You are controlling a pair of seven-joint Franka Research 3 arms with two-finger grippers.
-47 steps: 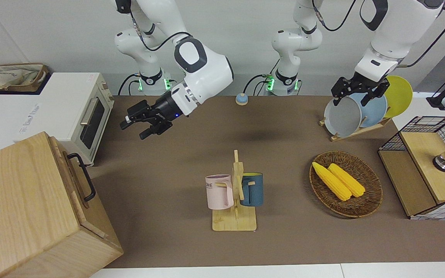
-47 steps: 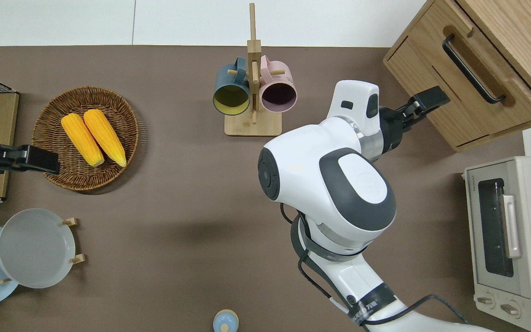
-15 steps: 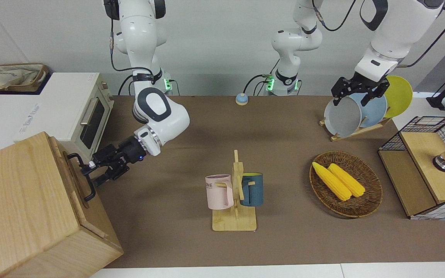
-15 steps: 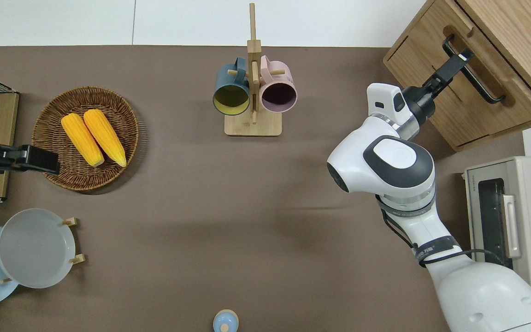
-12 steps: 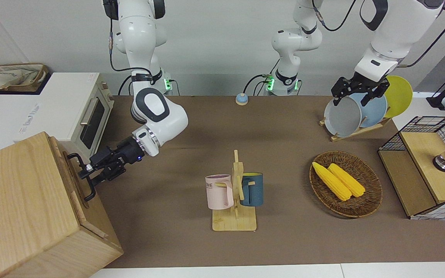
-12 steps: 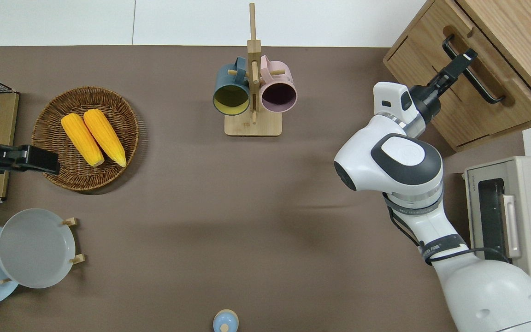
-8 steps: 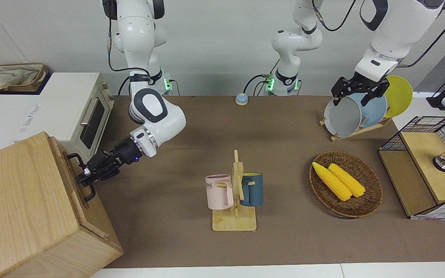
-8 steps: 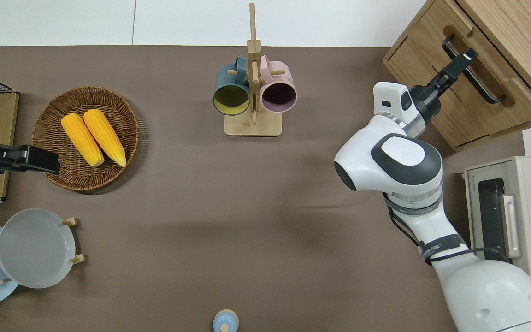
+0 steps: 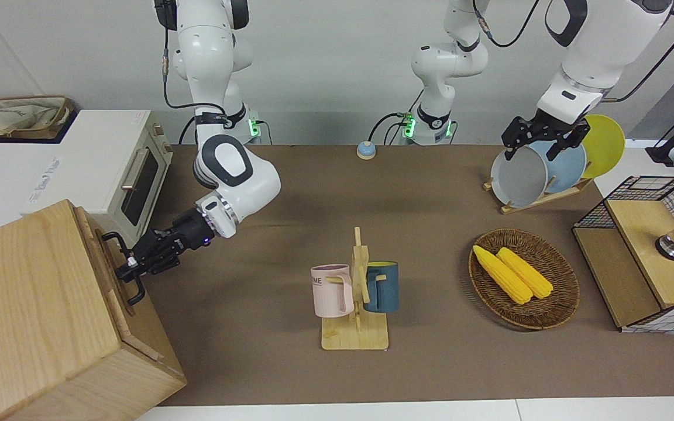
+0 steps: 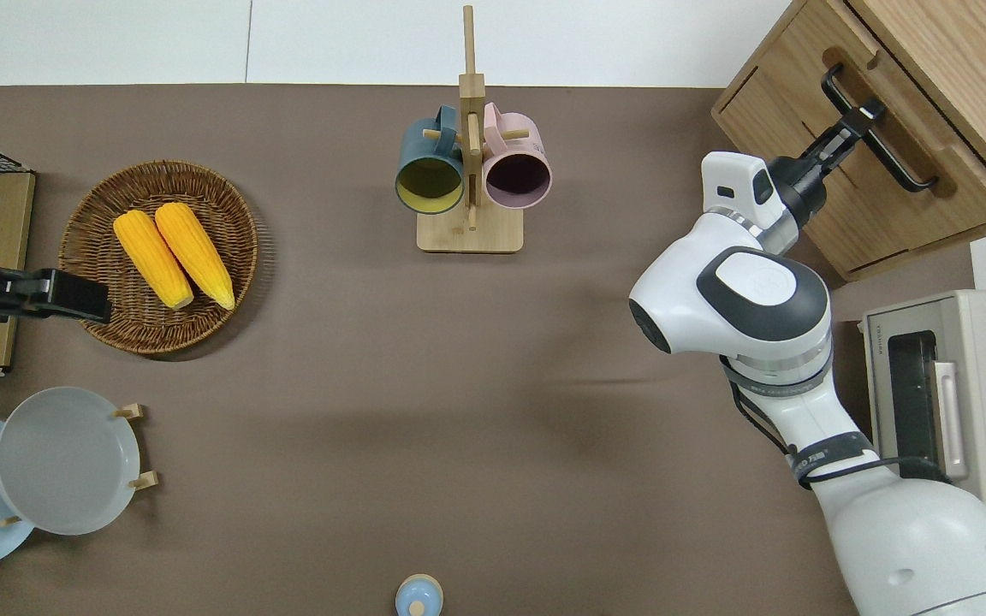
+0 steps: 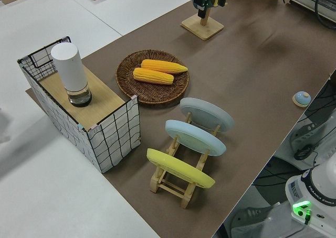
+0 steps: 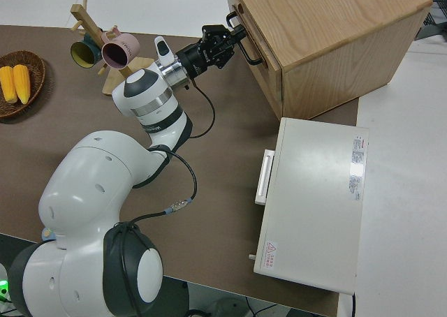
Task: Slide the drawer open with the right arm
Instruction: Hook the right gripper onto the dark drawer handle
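Observation:
The drawer [image 10: 844, 184] is the wide light-wood front of the pale wooden cabinet [image 9: 33, 304] at the right arm's end of the table. It sits flush in the cabinet. Its black loop handle [image 10: 897, 161] also shows in the front view [image 9: 134, 285] and in the right side view [image 12: 246, 50]. My right gripper [image 9: 128, 269], with a blue light, is around the middle of the handle, its fingers closed around the bar; it also shows in the overhead view [image 10: 858, 115] and the right side view [image 12: 227, 43]. My left arm is parked with its gripper [image 9: 539, 144] open.
A white toaster oven [image 9: 132, 181] stands beside the cabinet, nearer to the robots. A wooden mug rack [image 9: 356, 292] with two mugs stands mid-table. A corn basket [image 9: 524, 278], plate rack [image 9: 542, 169] and wire-mesh cabinet [image 9: 647, 251] are at the left arm's end.
My right arm swung from over the table to the drawer handle, and its fingers closed on the bar. The drawer has not visibly moved. The left arm stayed still.

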